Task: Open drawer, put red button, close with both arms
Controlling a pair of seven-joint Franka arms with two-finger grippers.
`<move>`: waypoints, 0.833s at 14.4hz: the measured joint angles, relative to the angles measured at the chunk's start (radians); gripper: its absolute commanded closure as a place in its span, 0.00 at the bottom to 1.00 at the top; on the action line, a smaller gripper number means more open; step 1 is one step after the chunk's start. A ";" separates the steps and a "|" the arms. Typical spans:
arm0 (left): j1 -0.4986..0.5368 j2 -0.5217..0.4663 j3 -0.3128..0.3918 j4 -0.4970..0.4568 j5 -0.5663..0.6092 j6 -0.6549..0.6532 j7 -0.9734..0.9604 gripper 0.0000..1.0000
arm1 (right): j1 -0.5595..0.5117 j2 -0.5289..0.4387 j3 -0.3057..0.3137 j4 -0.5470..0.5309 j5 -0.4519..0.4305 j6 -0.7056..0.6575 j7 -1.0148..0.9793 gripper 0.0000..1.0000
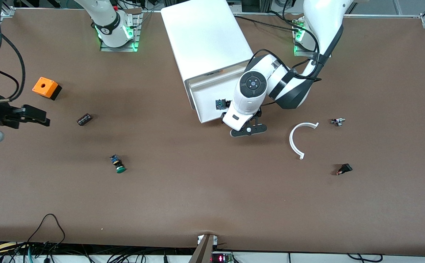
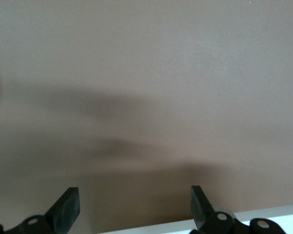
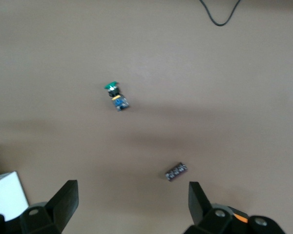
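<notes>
Cabinet (image 1: 205, 40): white box lying at the middle of the table's edge where the arms' bases stand; its front faces the front camera.
Drawer (image 1: 207, 95): pulled out of the cabinet toward the front camera; its white floor shows bare toward the right arm's end, and the left arm's wrist covers the other corner.
Red button (image 1: 221, 104): in the drawer, close to its front wall; only the blue-and-black body shows, the cap is hidden under the left arm.
Left gripper (image 1: 249, 130): hangs low over the table just beside the drawer's front corner, fingers (image 2: 68, 207) spread wide, nothing between them; brown table fills its wrist view.
Right gripper (image 1: 37, 117): over the table well apart from the cabinet, toward the right arm's end, jaws spread and empty.
Open room: wide bare table between the drawer front and the front camera.
Around, right arm's end: orange box (image 1: 46, 88), small dark block (image 1: 84, 119), green button (image 1: 118, 164).
Around, left arm's end: white curved strip (image 1: 295, 140), near the left gripper, and 2 small parts (image 1: 338, 121) (image 1: 344, 169).
</notes>
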 measured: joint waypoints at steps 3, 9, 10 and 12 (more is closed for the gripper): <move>-0.015 0.011 0.000 -0.005 0.000 0.000 0.000 0.00 | -0.060 -0.041 0.075 -0.039 -0.023 0.000 -0.031 0.00; -0.022 0.015 -0.001 -0.008 -0.007 -0.004 -0.001 0.00 | -0.064 -0.169 0.078 -0.114 -0.022 -0.011 -0.094 0.00; -0.022 0.015 -0.002 -0.010 -0.031 -0.005 -0.003 0.00 | -0.063 -0.190 0.075 -0.128 -0.021 -0.014 -0.104 0.00; -0.021 0.015 -0.004 -0.012 -0.088 -0.011 -0.003 0.00 | -0.060 -0.214 0.063 -0.148 -0.017 -0.014 -0.119 0.00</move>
